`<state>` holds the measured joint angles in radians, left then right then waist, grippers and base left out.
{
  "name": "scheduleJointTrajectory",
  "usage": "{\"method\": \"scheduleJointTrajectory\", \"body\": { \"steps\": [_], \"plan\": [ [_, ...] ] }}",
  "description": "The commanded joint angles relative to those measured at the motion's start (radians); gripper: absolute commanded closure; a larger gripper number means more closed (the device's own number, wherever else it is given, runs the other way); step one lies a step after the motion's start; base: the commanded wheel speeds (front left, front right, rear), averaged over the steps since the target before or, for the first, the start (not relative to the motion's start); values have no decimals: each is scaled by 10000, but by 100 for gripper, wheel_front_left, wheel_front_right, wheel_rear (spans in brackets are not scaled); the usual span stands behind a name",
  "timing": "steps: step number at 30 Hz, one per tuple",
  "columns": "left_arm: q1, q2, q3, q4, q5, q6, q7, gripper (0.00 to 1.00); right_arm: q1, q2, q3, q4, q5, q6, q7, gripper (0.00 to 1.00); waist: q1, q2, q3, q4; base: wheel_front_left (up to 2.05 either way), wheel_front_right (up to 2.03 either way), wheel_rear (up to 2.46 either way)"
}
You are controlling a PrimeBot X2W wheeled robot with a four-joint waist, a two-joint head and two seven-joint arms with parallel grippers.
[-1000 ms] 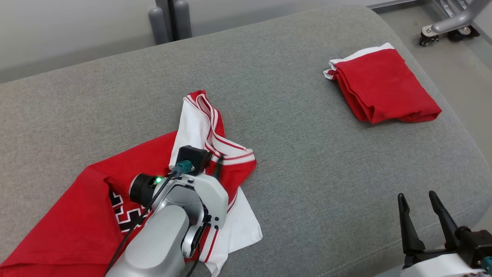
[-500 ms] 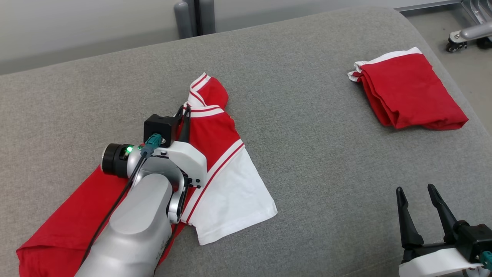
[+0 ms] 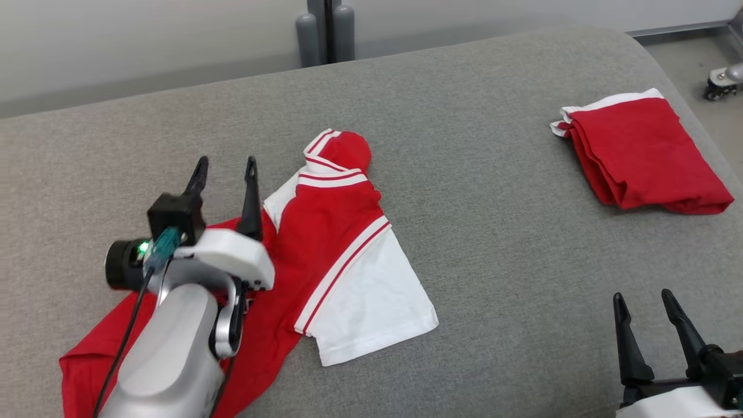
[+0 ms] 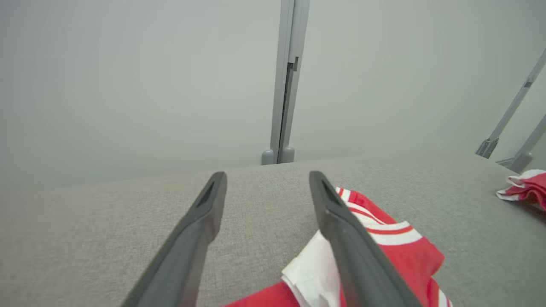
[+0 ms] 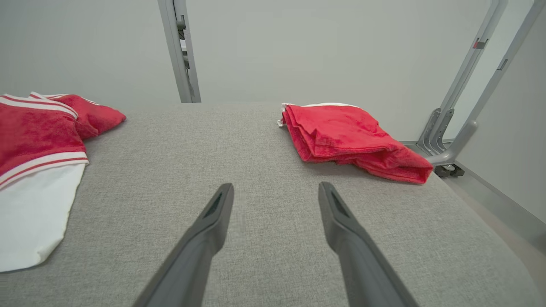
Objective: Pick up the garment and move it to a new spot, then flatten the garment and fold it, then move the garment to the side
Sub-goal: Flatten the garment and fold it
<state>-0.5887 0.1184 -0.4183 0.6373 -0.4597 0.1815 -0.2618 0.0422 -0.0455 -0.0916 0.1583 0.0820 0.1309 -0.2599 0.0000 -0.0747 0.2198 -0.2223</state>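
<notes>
Hovering over the left part of the jersey (image 3: 331,232), left gripper (image 3: 226,165) is spread wide w/ nothing between the fingers. In left wrist view the gap of left gripper (image 4: 266,179) shows bare grey cushion (image 4: 85,213). Its right finger overlaps the jersey's edge (image 4: 396,251); can't tell if it touches the cloth.

Ref = twin grey post (image 3: 325,29) at the cushion's far edge.
- Jersey: red/white, striped trim, lying on the cushion (image 3: 493,261) straight in front of the post, well short of it. Not flat. Red sleeve w/ striped cuff is bunched at the end nearest the post, white panel spread on the side away from it, red body trailing off to the post's left, toward the robot. Part of it is hidden under the left arm.
- Folded red garment (image 3: 644,157): well right of the post, by the cushion's right edge, apart from the jersey.
- Right gripper (image 3: 643,299): far right of the post, at the cushion's near edge, fingers parted, empty, not near either cloth.

Right wrist view: right gripper (image 5: 276,187) points across bare cushion (image 5: 256,140), w/ jersey (image 5: 38,136) left of the post (image 5: 181,51) and folded garment (image 5: 349,136) right of it.

Caster (image 3: 713,90) on the floor further right of the post, beyond the cushion.
</notes>
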Motion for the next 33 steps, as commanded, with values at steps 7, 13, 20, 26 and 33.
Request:
{"method": "scheduleJointTrajectory", "body": {
  "steps": [7, 13, 20, 26, 33],
  "plan": [
    [3592, 448, 1336, -3593, 1197, 254, -32, 0, 257, -69, -659, -415, -575, -3, -42, 0, 0, -1, -633, 1194, 0, 0, 0],
    [5798, 180, 2166, -4864, 1868, -240, -29, 0, 372, -63, -986, -588, -884, -3, -42, 0, 0, -1, -1305, 2240, 0, 0, 0],
    [7191, -91, 2834, -4947, 2364, -1457, -32, 0, 522, -65, -741, -442, -740, -3, -42, 0, 0, -1, -1826, 3072, 0, 0, 0],
    [7773, -360, 3641, -5158, 2596, -1931, -29, 0, 620, -66, -300, -229, -468, -3, -42, 0, 0, -1, -2083, 3048, 0, 0, 0],
    [8010, -587, 4646, -5346, 2668, -2343, -26, 0, 696, -68, 336, -103, -213, -3, -42, 0, 0, -1, -2153, 2443, 0, 0, 0]
  ]
}}
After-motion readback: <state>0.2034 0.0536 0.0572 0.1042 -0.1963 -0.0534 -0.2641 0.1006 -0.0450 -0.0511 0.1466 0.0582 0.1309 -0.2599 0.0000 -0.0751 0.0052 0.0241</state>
